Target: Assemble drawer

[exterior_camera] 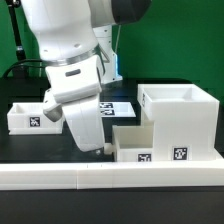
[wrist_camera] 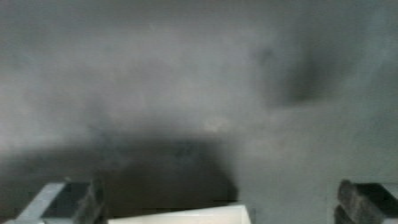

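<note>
The tall white casing (exterior_camera: pixel 182 118) stands on the exterior view's right, with a tag low on its front. One small white tray (exterior_camera: pixel 133 144) sits right against the casing's left side, tag facing front. The other tray (exterior_camera: pixel 28 116) lies far on the exterior view's left. My gripper (exterior_camera: pixel 96 146) hangs low over the black table, just left of the nearer tray. In the blurred wrist view the gripper (wrist_camera: pixel 217 203) is open, with its dark fingers (wrist_camera: pixel 64 203) far apart. A white corner (wrist_camera: pixel 178 216) of a part shows between them, untouched by either finger.
The marker board (exterior_camera: pixel 120 107) lies flat behind the arm. A low white rail (exterior_camera: pixel 110 176) runs along the table's front edge. The arm's bulky white body hides the table between the left tray and the marker board.
</note>
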`<act>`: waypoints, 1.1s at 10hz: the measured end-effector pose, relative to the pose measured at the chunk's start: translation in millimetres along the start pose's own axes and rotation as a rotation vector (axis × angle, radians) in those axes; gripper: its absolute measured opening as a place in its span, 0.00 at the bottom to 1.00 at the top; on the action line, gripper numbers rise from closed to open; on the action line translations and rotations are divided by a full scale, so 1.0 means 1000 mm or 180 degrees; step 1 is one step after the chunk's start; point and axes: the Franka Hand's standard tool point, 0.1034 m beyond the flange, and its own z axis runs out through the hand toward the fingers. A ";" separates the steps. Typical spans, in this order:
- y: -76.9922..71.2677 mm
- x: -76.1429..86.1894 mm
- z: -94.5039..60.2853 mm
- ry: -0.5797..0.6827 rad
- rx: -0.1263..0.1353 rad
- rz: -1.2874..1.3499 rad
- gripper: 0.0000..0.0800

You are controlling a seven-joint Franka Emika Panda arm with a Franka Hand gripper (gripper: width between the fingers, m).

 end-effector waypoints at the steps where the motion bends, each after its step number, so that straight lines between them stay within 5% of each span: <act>1: 0.000 0.007 0.002 -0.0004 0.0009 0.0053 0.81; 6: 0.003 0.041 0.006 0.0016 0.0032 0.0213 0.81; 11: -0.007 0.020 0.001 0.0006 0.0037 0.0309 0.81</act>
